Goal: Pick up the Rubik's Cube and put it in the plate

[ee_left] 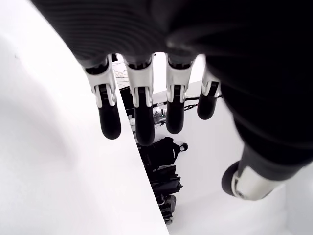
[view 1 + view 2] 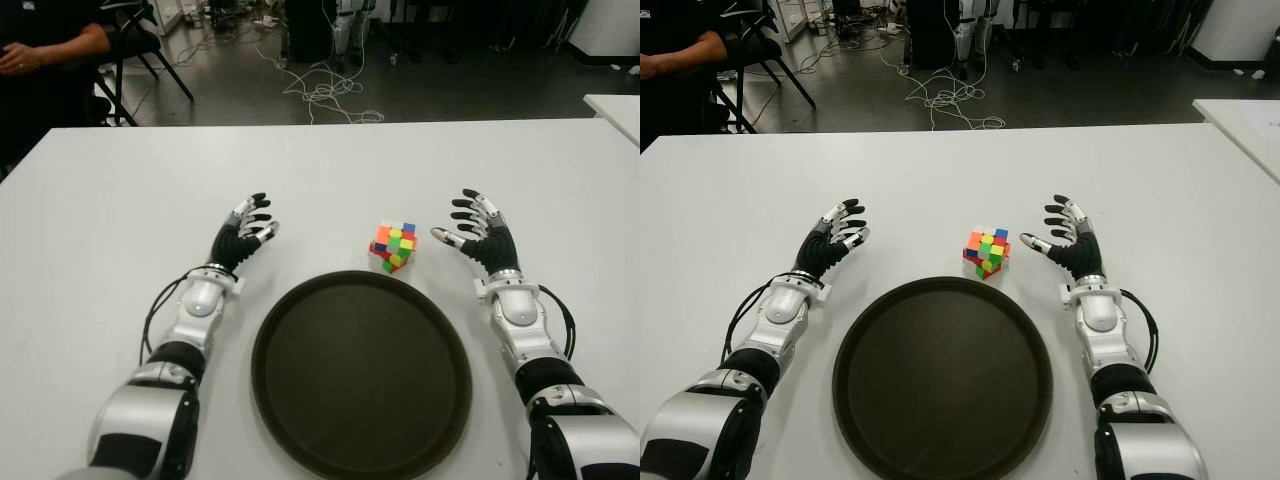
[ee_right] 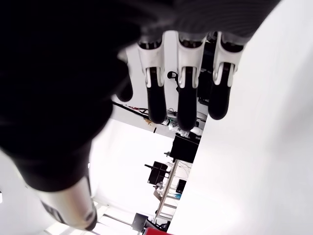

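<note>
The Rubik's Cube (image 2: 394,245) sat on the white counter (image 2: 110,210) just right of the frame's centre, tilted onto an edge, touching or very nearly touching the far rim of the plate (image 2: 282,312) — a round, dark, shallow dish that filled the lower middle of the eye views and held nothing.

The right hand (image 2: 480,235) showed right of the cube, near it but apart, palm turned inward toward it. Its fingers (image 2: 462,204) were spread wide and held nothing, the thumb reaching closest to the cube. Nothing stood between that hand and the cube, and the plate's rim lay just below both.

The left hand (image 2: 243,231) showed left of centre, well apart from the cube and just above the plate's upper-left rim. Its fingers (image 1: 109,120) were extended and slightly parted, also holding nothing; the left wrist view confirmed bare fingertips over the white surface.

Beyond the counter's far edge, across the top of the frame, lay a dark floor (image 2: 240,95) with a tangle of white cables (image 2: 325,95) at top centre. In the upper left corner a person's arm (image 2: 55,48) in a dark sleeve showed beside a black folding chair (image 2: 140,45). A second white counter (image 2: 615,108) edged in at the upper right — well away from the work area.
</note>
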